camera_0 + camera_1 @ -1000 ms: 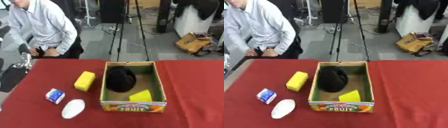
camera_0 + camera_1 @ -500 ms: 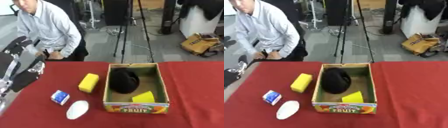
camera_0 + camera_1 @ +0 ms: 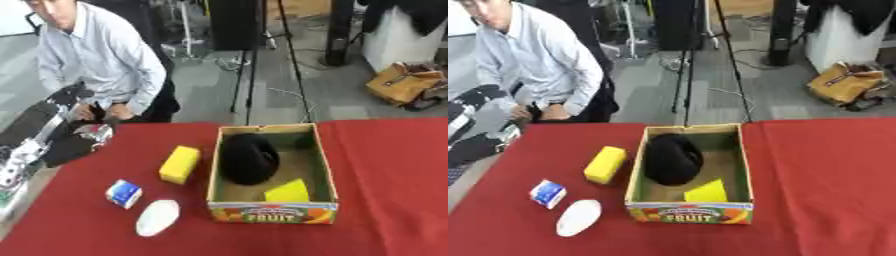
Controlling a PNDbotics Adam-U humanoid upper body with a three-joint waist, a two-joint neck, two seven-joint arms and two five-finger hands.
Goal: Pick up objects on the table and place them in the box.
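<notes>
Movement over the last second belongs to the left arm, not to the things on the bench. The whole scene sits almost where it was in view, and the objects keep their places relative to one another. The left arm has come further in from the left edge, and the left hand now hangs over the far left corner of the red bench. It shows as dark fingers with silvery parts, spread open. It holds nothing that I can make out. The right hand is out of sight.

Three things are still outside the box. The yellow block lies to the right of that hand and nearer the robot, just beside the box's left wall. The small blue-and-white carton lies nearer still, almost straight below the hand in view. The white oval piece sits just past the carton toward the front edge. Inside the box lie a black rounded thing and a yellow wedge.

My reading — the arm is setting up for the next pick, and the blue-and-white carton looks the closest candidate.
</notes>
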